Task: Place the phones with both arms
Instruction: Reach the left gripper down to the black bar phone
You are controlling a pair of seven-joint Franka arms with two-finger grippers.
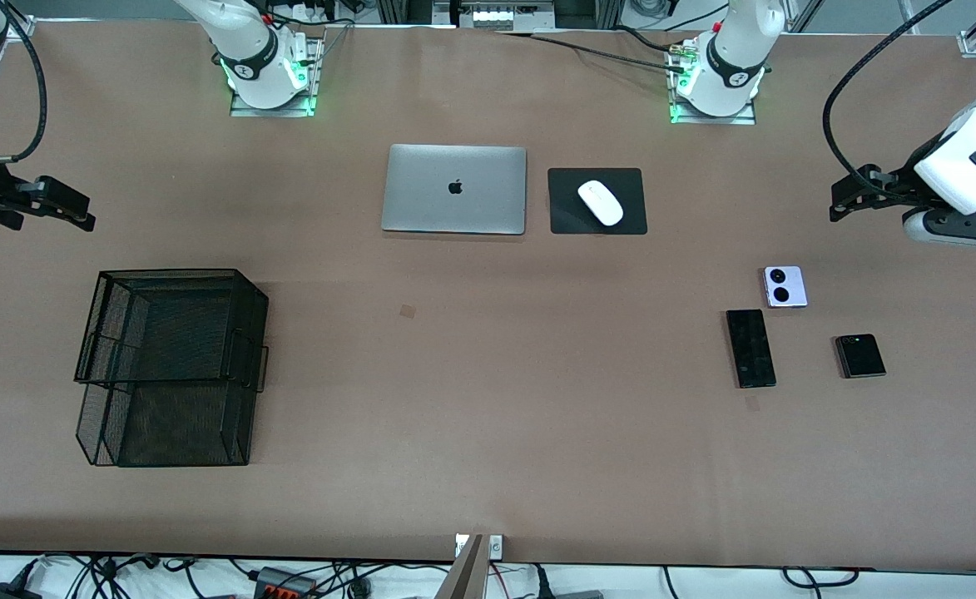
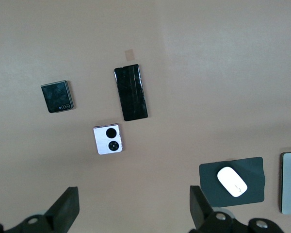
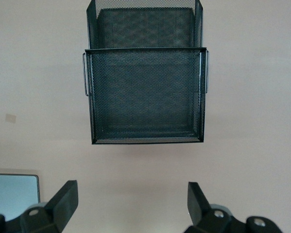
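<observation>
Three phones lie on the brown table toward the left arm's end: a long slim black slab (image 1: 750, 348) (image 2: 131, 93), a small lilac-white one with two round lenses (image 1: 785, 287) (image 2: 108, 139), and a small squarish black one (image 1: 860, 356) (image 2: 57, 96). My left gripper (image 1: 839, 201) (image 2: 134, 204) hangs open over bare table close to the lilac-white phone, holding nothing. At the right arm's end my right gripper (image 1: 80, 213) (image 3: 132, 199) is open and empty over bare table, close to the black mesh tray (image 1: 252, 333) (image 3: 145, 94).
The mesh tray has two stacked tiers, both without contents. A shut silver laptop (image 1: 454, 189) (image 3: 13, 194) and a white mouse (image 1: 600, 202) (image 2: 232, 181) on a black pad (image 1: 571, 218) lie mid-table near the arms' bases.
</observation>
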